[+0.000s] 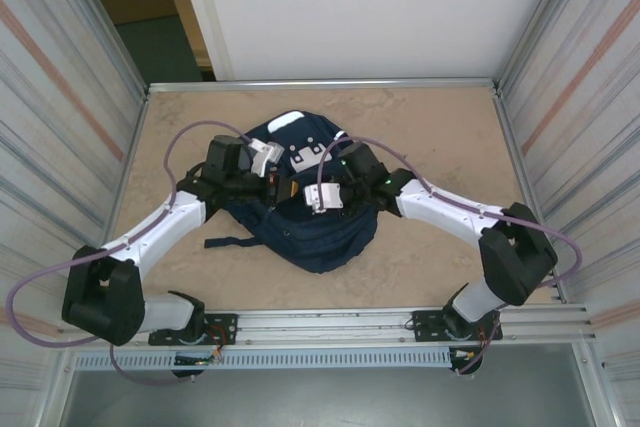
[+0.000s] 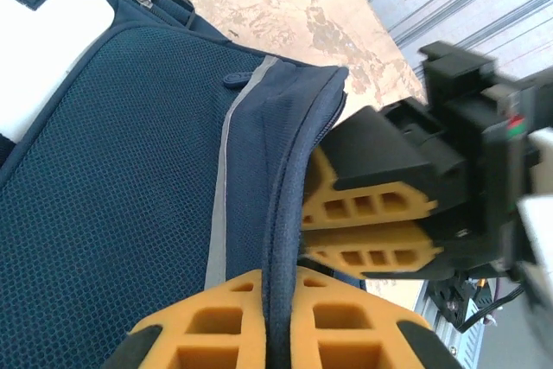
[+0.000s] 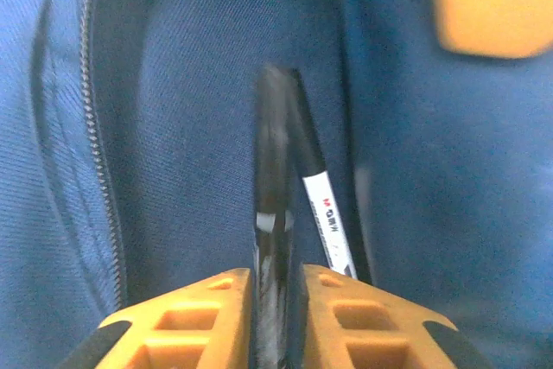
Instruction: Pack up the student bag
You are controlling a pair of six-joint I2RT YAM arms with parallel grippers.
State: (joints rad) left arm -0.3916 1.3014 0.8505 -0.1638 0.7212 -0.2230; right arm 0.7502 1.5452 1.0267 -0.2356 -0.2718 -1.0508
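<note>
The student bag (image 1: 310, 232), navy with white patches, lies flat in the middle of the table. My left gripper (image 2: 276, 317) is shut on the raised fabric rim of the bag's opening (image 2: 289, 170). My right gripper (image 3: 275, 287) reaches inside that opening, right beside the left one. Its jaws stand slightly apart around a blurred black pen (image 3: 272, 213) that points down into the bag. A second pen (image 3: 324, 213) with a white label lies against the lining next to it. In the top view both grippers (image 1: 280, 185) (image 1: 305, 187) meet over the bag's middle.
The bag rests on a beige table (image 1: 430, 127) with metal walls on the left, right and back. A dark strap (image 1: 225, 242) trails off the bag to the left. Both arms reach in from the near rail (image 1: 330, 322).
</note>
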